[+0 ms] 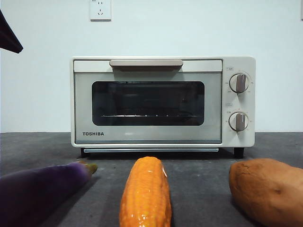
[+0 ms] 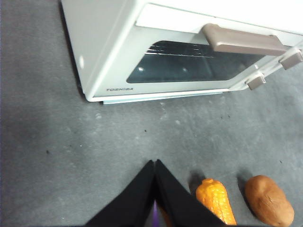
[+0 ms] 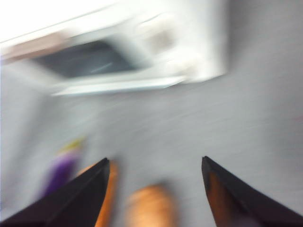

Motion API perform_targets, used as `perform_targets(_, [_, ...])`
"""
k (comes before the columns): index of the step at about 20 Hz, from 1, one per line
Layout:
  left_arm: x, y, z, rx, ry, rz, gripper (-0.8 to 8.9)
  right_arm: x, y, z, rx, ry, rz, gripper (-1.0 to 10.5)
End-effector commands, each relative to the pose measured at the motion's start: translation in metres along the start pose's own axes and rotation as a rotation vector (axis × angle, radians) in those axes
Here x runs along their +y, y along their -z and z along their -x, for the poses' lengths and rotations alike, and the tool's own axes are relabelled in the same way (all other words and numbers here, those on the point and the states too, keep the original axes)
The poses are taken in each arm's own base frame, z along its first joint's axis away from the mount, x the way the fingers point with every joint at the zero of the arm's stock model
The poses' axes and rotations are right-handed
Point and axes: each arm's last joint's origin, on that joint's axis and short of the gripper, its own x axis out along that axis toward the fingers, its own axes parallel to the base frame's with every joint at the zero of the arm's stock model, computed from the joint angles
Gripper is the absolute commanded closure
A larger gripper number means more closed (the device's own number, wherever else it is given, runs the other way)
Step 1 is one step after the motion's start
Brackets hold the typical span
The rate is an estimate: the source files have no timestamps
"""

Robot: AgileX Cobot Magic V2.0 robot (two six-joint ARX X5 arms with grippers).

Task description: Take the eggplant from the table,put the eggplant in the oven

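From the front camera I have the TOSHIBA oven (image 1: 163, 101) square ahead of me at the back of the dark grey table (image 1: 199, 175), its door closed, the beige bar handle (image 1: 146, 63) across the top and two round knobs (image 1: 239, 82) stacked on its right side; I can make out the wire rack (image 1: 149, 115) through the dark glass. Three vegetables lie in a row nearest the camera: the eggplant (image 1: 40, 189) on the left, resting on the table with its yellow-green stem tip pointing toward the oven, the orange corn cob (image 1: 146, 194) in the middle, and the brown sweet potato (image 1: 267, 189) on the right, all apart from one another. On my left wrist feed the left gripper (image 2: 155, 163) has its two black jaws pressed together, holding nothing, hanging above the table in front of the oven, with the corn cob and sweet potato just beside it and a sliver of purple showing under the jaws. My right wrist feed is badly smeared, but the right gripper (image 3: 155, 163) has its jaws spread wide apart over the vegetables, empty. A black tip (image 1: 8, 35) shows at the upper left corner of the front view; it belongs to the left gripper.
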Motion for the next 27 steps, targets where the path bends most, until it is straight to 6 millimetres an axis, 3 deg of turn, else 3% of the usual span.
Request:
perform_targets(1, [-0.004,-0.004,0.000,-0.009,0.016,-0.030,8.07,0.006,-0.005,-0.012,0.079,-0.082,-0.038,6.0])
perform_targets(8, [-0.004,-0.005,0.000,-0.015,0.019,-0.037,8.07,0.034,0.006,-0.066,0.324,-0.103,0.018,5.6])
perform_targets(14, [-0.003,-0.006,0.000,-0.032,-0.022,-0.040,8.07,0.088,0.022,-0.117,0.467,-0.115,0.121,5.6])
perform_targets(21, [-0.003,-0.006,0.000,-0.035,-0.041,-0.043,8.07,0.166,0.042,-0.176,0.571,-0.088,0.281,5.6])
perform_targets(27, [-0.003,-0.006,0.000,-0.034,-0.042,-0.046,8.07,0.205,0.074,-0.240,0.660,-0.041,0.361,5.6])
